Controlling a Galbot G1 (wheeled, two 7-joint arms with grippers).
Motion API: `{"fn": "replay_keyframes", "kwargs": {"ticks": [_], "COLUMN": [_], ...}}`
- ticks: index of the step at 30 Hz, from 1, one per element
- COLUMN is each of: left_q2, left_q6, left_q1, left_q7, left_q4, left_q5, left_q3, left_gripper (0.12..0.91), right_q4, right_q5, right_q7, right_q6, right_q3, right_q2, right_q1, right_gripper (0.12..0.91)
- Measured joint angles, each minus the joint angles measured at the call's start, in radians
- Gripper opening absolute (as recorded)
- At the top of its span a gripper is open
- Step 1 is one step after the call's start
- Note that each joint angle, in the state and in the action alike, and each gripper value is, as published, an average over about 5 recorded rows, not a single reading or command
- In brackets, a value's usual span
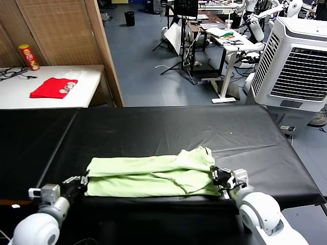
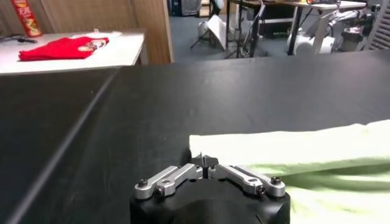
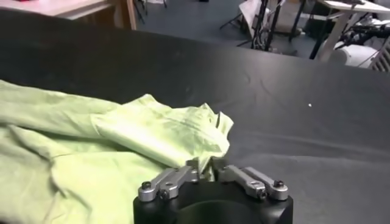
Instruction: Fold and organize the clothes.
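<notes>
The pale green shirt (image 1: pixel 153 176) lies as a long flat band along the near edge of the black table (image 1: pixel 153 127), with a bunched sleeve or collar at its right end. My left gripper (image 1: pixel 83 180) is at the middle of the shirt's left end. In the left wrist view (image 2: pixel 205 163) its jaws are closed at the edge of the cloth (image 2: pixel 292 146). My right gripper (image 1: pixel 214 176) is at about the middle of the shirt's right end. In the right wrist view (image 3: pixel 205 165) its jaws are partly open at the green cloth (image 3: pixel 122 128). Buttons and print are hidden.
A small red folded garment (image 1: pixel 53 88) and a red-yellow can (image 1: pixel 29 56) sit on a white side table (image 1: pixel 87 76) at the far left. A large white air cooler (image 1: pixel 299 61) stands beyond the table's right end. The far half of the black table is bare.
</notes>
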Motion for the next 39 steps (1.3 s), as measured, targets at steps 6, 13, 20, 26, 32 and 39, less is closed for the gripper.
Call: {"fn": "replay_keyframes", "kwargs": {"ticks": [6, 13, 20, 26, 32, 39], "left_q2": [-0.002, -0.042, -0.066, -0.074, -0.091, -0.111], "left_q6": [0.023, 0.034, 0.027, 0.032, 0.013, -0.064], "left_q1": [-0.007, -0.158, -0.258, -0.301, -0.322, -0.314], "left_q7": [-0.020, -0.048, -0.020, 0.017, 0.011, 0.020], "left_q4": [-0.017, 0.060, 0.177, 0.250, 0.293, 0.305], "left_q5": [-0.060, -0.117, -0.138, -0.161, -0.112, 0.014], "left_q3": [-0.011, 0.031, 0.065, 0.083, 0.096, 0.103], "left_gripper": [0.696, 0.797, 0.798, 0.742, 0.430, 0.135], "right_q4": [0.014, -0.144, -0.309, -0.398, -0.432, -0.430], "right_q5": [-0.052, -0.122, -0.131, -0.136, -0.163, -0.205], "right_q7": [0.010, -0.017, -0.038, -0.032, 0.007, 0.059], "right_q6": [0.032, 0.136, 0.163, 0.178, 0.200, 0.231], "right_q3": [0.022, -0.054, -0.125, -0.148, -0.151, -0.145], "right_q2": [0.015, 0.093, 0.139, 0.173, 0.208, 0.246], "right_q1": [0.009, 0.140, 0.259, 0.313, 0.318, 0.288], "right_gripper": [0.780, 0.798, 0.790, 0.646, 0.335, 0.120]}}
